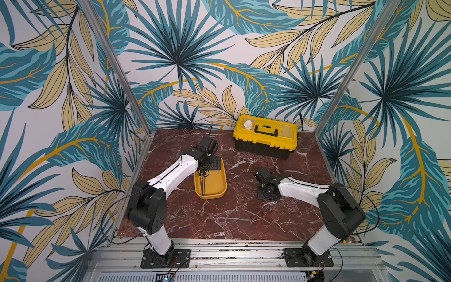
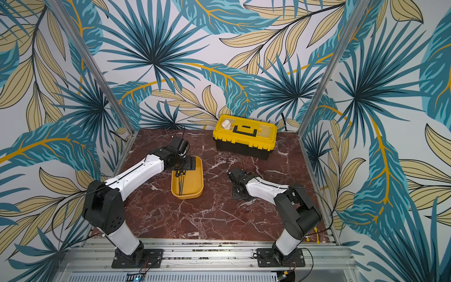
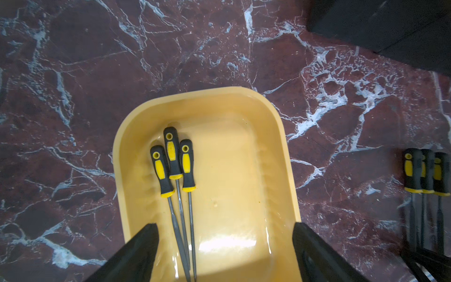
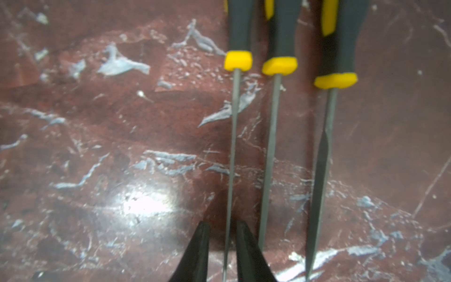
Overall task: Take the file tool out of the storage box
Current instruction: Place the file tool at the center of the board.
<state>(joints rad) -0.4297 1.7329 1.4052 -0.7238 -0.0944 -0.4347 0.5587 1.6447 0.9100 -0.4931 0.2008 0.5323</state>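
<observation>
Storage box (image 1: 217, 185) stands on the red marble table (image 1: 219, 214) and shows in both top views (image 2: 192, 183). Contents: three file tools (image 3: 173, 156) lying side by side along the left wall of the storage box, handles toward its far end, grey shafts running toward its near end. Handles are black with yellow inserts and yellow collars, each with a yellow-ringed hole at the butt.

Left gripper (image 3: 225, 225) hangs above the storage box. Its black fingers (image 3: 139, 251) are spread nearly as wide as the box and hold nothing. The file tools lie below it, closer to one finger than the other.

Right of the storage box and well apart from it, three loose files (image 4: 271, 146) of the same pattern lie on the table in a row; they also show at the edge of the left wrist view (image 3: 424, 175). Right gripper (image 4: 222, 223) is low over their tips. Its jaws stand a narrow gap apart with the thin shaft of an outer file (image 4: 231, 136) between them, and a little clearance shows on both sides of that shaft.

Beyond and to the right of the storage box sits a black toolbox (image 1: 266, 144) with a yellow lid and a black handle (image 1: 266, 130). A small white piece (image 1: 247, 124) rests in a lid recess.
</observation>
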